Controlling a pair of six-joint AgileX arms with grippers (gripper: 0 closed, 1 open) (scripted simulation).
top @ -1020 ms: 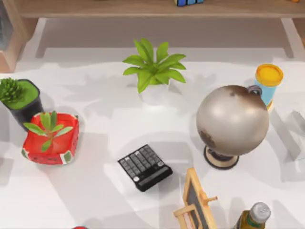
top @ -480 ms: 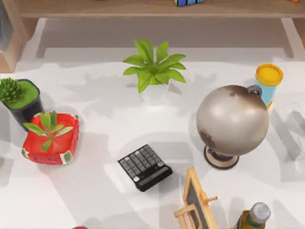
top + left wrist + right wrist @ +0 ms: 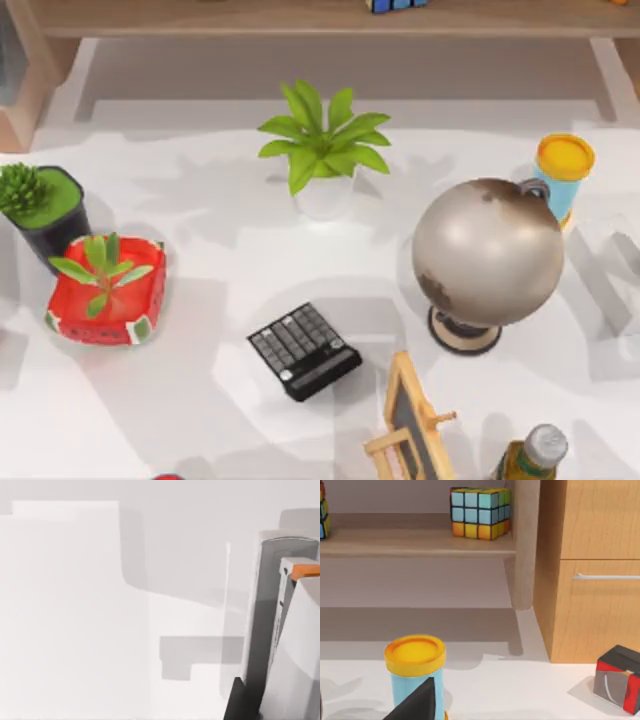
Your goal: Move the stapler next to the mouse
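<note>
On the worktop (image 3: pixel 200 400) we saw a calculator (image 3: pixel 304 350), a globe (image 3: pixel 487 252), potted plants (image 3: pixel 322 140) and a yellow-lidded can (image 3: pixel 564 170), but we could not pick out a stapler or a mouse. In the right wrist view a red-and-black box (image 3: pixel 619 684) stood near a cabinet (image 3: pixel 592 570); whether it was the stapler we could not tell. We judged the task not yet begun, with everything left. No readable writing appeared. Neither gripper's state could be told.

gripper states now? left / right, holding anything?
Left: cannot be told.
Right: cannot be told.
</note>
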